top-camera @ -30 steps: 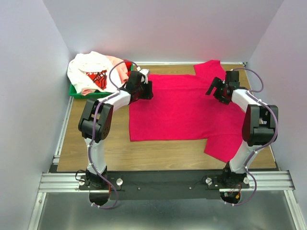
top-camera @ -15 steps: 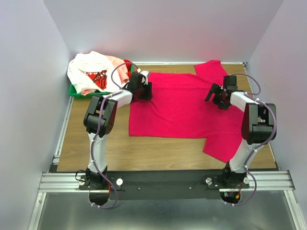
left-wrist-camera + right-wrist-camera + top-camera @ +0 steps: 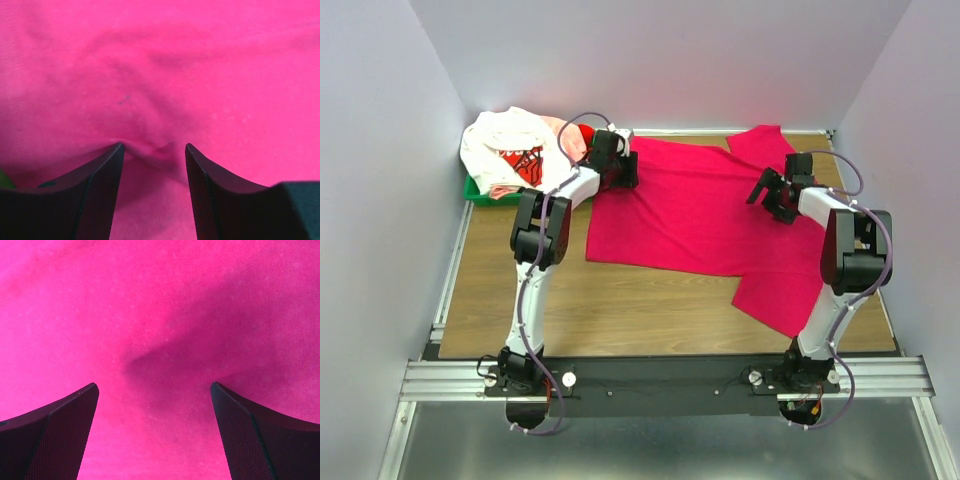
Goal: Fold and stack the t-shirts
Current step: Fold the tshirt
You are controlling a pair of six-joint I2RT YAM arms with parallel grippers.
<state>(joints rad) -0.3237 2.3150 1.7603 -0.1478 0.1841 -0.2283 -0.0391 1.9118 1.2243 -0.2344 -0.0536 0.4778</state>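
Magenta-red t-shirt [image 3: 690,215] lies spread, slightly askew, across the table [image 3: 520,295], left fingers [image 3: 95,195] parted over a small pucker of it and right fingers [image 3: 55,435] wide above flat cloth, so an uneven pinch could catch one layer and skew the fold.

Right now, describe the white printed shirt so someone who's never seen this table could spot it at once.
At the table's far left corner, a green tray holds a heap of shirts. The white t-shirt tops the heap, beside a pale pink shirt; it alone is printed in red.
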